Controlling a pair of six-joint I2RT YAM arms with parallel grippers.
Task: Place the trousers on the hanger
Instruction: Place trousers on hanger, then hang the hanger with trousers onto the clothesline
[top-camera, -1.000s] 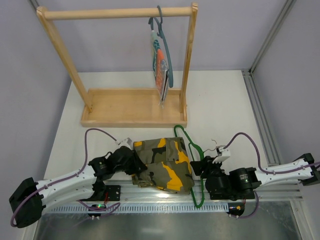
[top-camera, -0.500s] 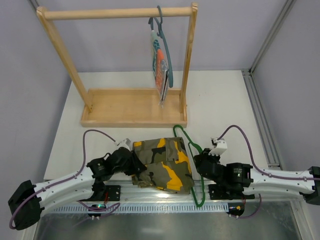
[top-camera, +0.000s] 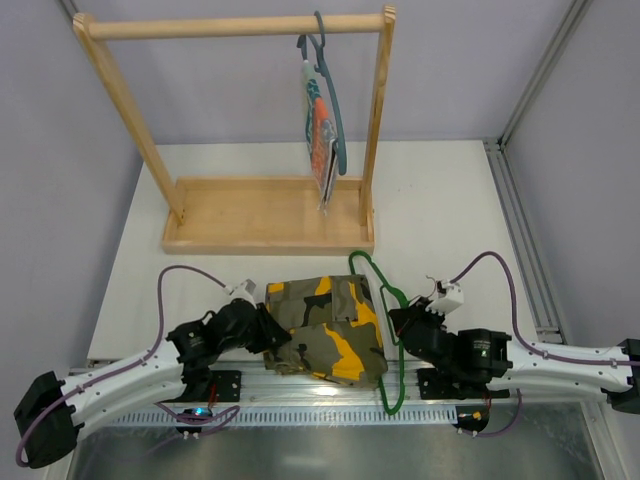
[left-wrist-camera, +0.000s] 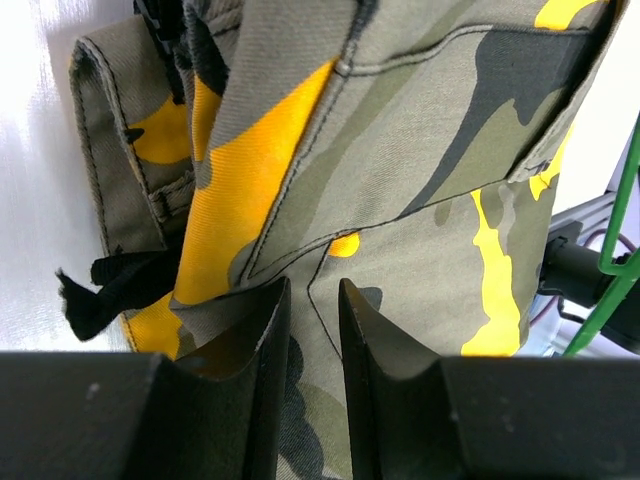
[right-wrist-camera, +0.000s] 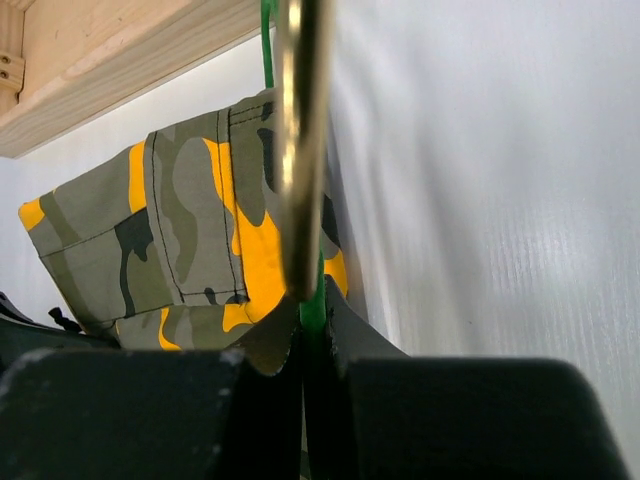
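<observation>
The right fingers (right-wrist-camera: 365, 350) have closed onto the hanger (right-wrist-camera: 314, 300), whose near end has shifted left, while the left fingers (left-wrist-camera: 375, 340) are parted at the trousers (top-camera: 325, 325), folded just left of it at the near edge of the white counter (top-camera: 440, 210), with a wooden rack (top-camera: 265, 215) and grey walls (top-camera: 450, 70) beyond.

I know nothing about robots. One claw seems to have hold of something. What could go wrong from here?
1. The right gripper pinches only the green plastic of the hanger by its hook; it might swivel or slip when lifted.
2. The left gripper has yet to close on the folded trousers; they could unfold or pull free once gripped.
</observation>
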